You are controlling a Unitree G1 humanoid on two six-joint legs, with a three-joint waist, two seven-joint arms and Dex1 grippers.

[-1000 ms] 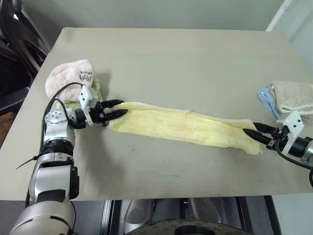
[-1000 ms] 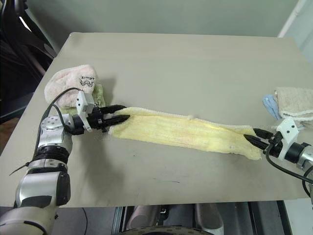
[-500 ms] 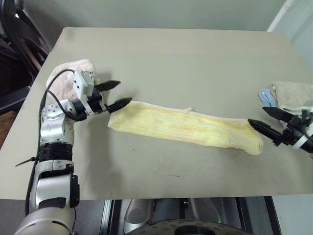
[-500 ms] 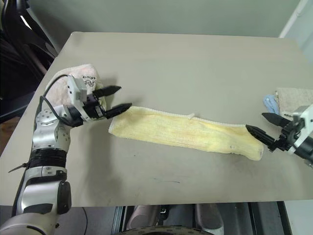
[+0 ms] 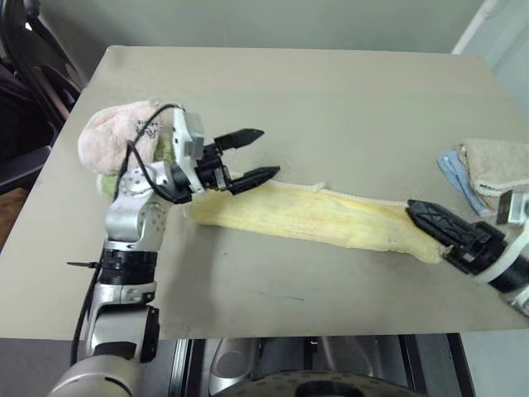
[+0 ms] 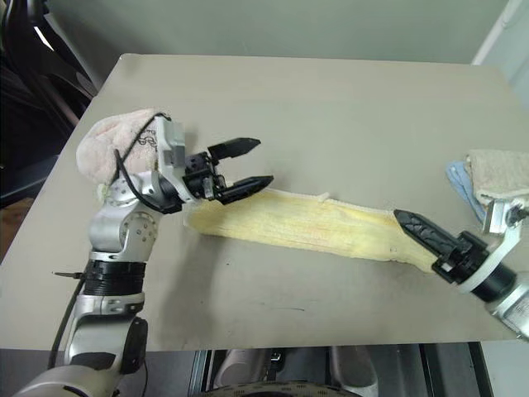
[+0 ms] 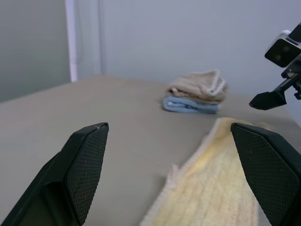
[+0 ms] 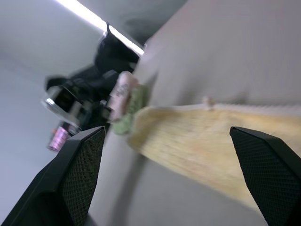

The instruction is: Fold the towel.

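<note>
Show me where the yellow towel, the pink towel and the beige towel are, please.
yellow towel (image 5: 331, 217): left eye view, middle of the folded strip.
pink towel (image 5: 116, 132): left eye view, top of the bundle.
beige towel (image 7: 200, 87): left wrist view, front of the folded stack.

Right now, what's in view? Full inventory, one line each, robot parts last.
table: 1, grey-beige, carries everything below.
towel: 1, pale yellow, lying flat in a long folded strip across the table's middle, small white loop tag on its far edge.
pink towel: 1, pink with a dark mark, bundled at the table's left edge.
green cloth: 1, pale green, under and beside the pink towel.
beige towel: 1, beige, folded at the right edge.
blue cloth: 1, light blue, under the beige towel.
left gripper: black fingers, open, above the strip's left end.
right gripper: black fingers, open, at the strip's right end.
</note>
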